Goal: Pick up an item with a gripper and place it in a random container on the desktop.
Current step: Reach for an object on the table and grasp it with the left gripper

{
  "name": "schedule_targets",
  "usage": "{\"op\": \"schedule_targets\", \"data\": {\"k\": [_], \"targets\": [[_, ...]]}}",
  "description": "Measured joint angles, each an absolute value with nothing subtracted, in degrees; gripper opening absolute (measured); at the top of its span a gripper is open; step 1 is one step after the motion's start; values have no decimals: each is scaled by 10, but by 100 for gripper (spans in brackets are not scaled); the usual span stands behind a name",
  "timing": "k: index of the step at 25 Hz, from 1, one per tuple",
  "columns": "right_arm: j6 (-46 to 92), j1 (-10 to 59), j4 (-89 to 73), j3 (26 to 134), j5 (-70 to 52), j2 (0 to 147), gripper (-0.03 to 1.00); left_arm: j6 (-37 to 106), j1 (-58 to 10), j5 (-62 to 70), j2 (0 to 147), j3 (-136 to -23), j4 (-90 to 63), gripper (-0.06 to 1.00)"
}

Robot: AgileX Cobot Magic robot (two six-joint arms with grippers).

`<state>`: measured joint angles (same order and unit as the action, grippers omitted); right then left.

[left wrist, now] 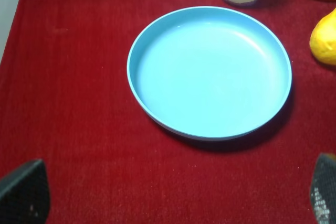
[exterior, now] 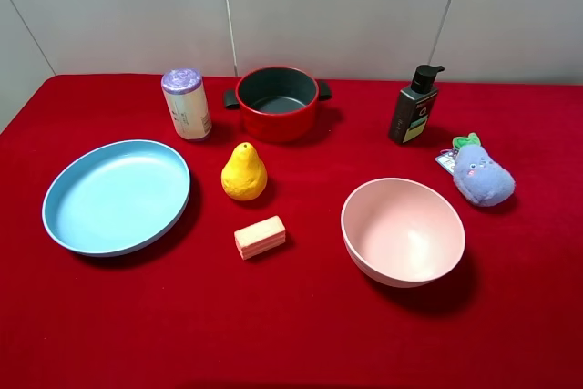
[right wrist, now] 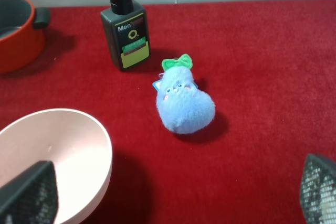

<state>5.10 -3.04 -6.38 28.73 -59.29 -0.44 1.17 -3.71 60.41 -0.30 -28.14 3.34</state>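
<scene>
**Item 1, task object.** Small white cylindrical canister with shiny lilac top (exterior: 186,104), standing upright at the far left of the red-cloth desktop (exterior: 291,334). It is just left of the pot, not touching it. Not held.

**Item 2, container.** Small round red pot with dark grey inside and two black side handles (exterior: 277,102), far centre, empty.

**Item 3, left gripper** (left wrist: 173,198). Black claw over the near-left cloth, near side of the blue plate. Its fingers are spread to the edges of its wrist view, with nothing between them.

**Item 4, right gripper** (right wrist: 173,192). Likewise spread wide and empty, near the pink bowl.

**Other stock.**
- Round shallow light-blue plate (exterior: 117,196), left.
- Yellow pear (exterior: 244,172), centre.
- Pink-and-cream wafer block (exterior: 260,237), near centre.
- Round pale pink bowl (exterior: 403,230), near right.
- Dark pump bottle (exterior: 414,107), far right.
- Blue plush toy with green leaf (exterior: 481,173), right.

**Hazards, as judged.**
- The canister is tall and narrow, so a finger brushing it on approach would likely topple it.
- The pot's left handle stands near the canister, and a wide claw could knock it.
- The pot mouth is small, so an off-centre release may catch the rim and tip the canister out.
</scene>
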Motion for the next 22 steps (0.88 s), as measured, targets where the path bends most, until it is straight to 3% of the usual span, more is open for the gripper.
{"op": "schedule_targets", "data": {"k": [22], "targets": [[51,-30,-64,287,-593,-4,69,9,-37,604,-3,-281,33,99]]}}
